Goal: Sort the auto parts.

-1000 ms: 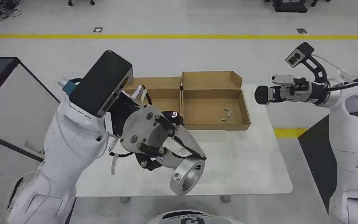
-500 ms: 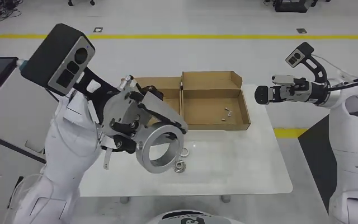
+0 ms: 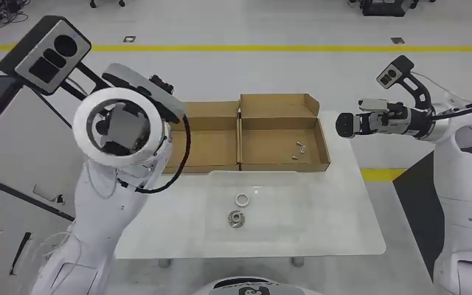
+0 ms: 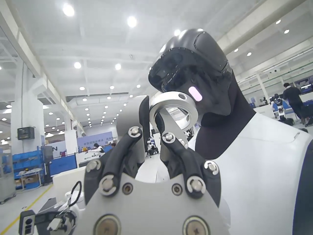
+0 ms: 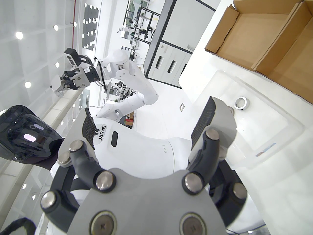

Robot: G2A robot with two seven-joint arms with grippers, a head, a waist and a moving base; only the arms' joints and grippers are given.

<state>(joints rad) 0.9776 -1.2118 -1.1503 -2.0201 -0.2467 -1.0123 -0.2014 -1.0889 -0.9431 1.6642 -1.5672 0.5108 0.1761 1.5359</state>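
The left jaws pinch a large metal ring (image 4: 166, 99), one finger passing through its hole, raised high in the upper left of the top view. The carrying step seems to be in hand. Next it likely needs lowering into the left box (image 3: 210, 140) and letting go. The right jaws stand spread at the right edge. A small white ring (image 3: 242, 198) and a bearing (image 3: 235, 218) wait mid-tabletop (image 3: 324, 214).

Small coloured sticker (image 5: 265, 149) on rim of clear plastic tray (image 5: 264, 128), white table: print too small to read. Blue banner (image 4: 96, 141) in hall behind, white lettering: blurred, illegible. Only "JARVIS" on robot torso legible overall.
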